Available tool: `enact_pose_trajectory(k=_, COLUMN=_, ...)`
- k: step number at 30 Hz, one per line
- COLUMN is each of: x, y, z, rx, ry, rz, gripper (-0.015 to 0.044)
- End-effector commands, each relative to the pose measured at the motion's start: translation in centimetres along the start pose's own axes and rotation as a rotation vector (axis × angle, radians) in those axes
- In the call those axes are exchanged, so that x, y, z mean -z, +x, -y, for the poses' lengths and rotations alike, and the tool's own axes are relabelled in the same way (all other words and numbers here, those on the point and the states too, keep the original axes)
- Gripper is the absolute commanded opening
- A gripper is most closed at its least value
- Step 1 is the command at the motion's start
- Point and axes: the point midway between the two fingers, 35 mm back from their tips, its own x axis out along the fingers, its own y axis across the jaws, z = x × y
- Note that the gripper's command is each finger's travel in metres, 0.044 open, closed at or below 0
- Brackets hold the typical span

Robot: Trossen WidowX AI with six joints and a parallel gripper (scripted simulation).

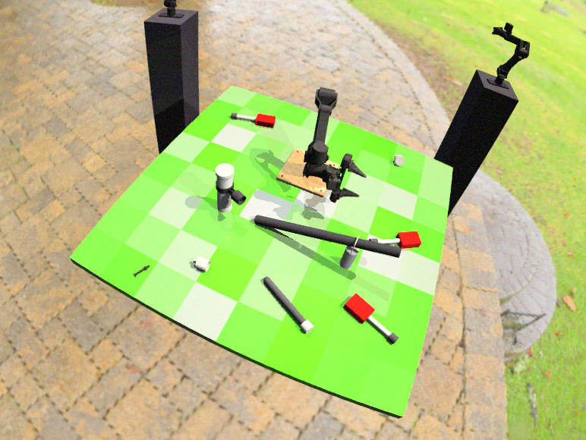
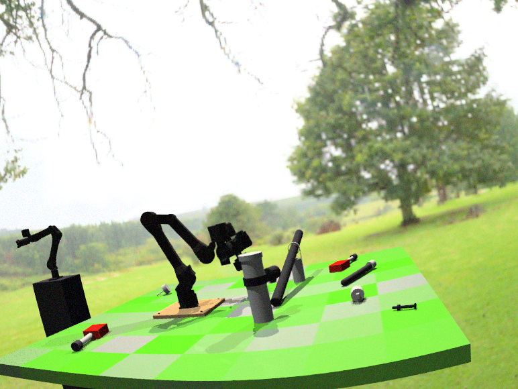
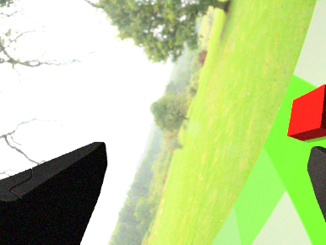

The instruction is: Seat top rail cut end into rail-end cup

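Observation:
The big grey post [image 1: 224, 202] [image 2: 259, 305] stands upright. Its dark band is high up, just below the post cap [image 1: 225, 171], with the black rail-end cup [image 1: 239, 196] [image 2: 272, 273] sticking out sideways. The long dark rail [image 1: 303, 229] [image 2: 286, 269] slopes. Its end nearer the big post is down at the table, below and apart from the cup; its other part passes through the wire loop on the small grey post [image 1: 348, 257] [image 2: 298, 271]. My gripper [image 1: 361, 185] [image 3: 211, 156] is open and empty, above the table and clear of the rail.
Red blocks with handles [image 1: 409, 239] [image 1: 359, 308] [image 1: 265, 121] lie around the table; one is near the rail's far end. A short dark bar [image 1: 284, 300] [image 2: 357, 273], small white fittings [image 1: 202, 264] [image 1: 398, 160] and a bolt [image 1: 140, 270] [image 2: 404, 306] also lie there.

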Motion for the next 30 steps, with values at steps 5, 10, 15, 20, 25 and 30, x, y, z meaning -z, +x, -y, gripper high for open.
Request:
enact_pose_trajectory(k=5, x=-5.8, y=0.3, z=0.2, rx=0.103, ry=-0.037, rz=0.161, gripper=0.0440)
enact_pose_trajectory(k=10, x=-12.8, y=-1.0, z=0.9, rx=0.325, ry=-0.100, rz=0.345, gripper=0.0440)
enact_pose_trajectory(k=15, x=-17.4, y=-3.7, z=1.3, rx=0.585, ry=-0.158, rz=0.443, gripper=0.0440)
enact_pose_trajectory(k=20, x=-19.7, y=-6.8, z=1.3, rx=0.831, ry=-0.199, rz=0.463, gripper=0.0440)
enact_pose_trajectory(k=25, x=-20.5, y=-10.1, z=0.8, rx=1.069, ry=-0.228, rz=0.423, gripper=0.0440)
enact_pose_trajectory(k=30, x=-20.4, y=-13.0, z=-0.1, rx=1.261, ry=-0.244, rz=0.348, gripper=0.0440)
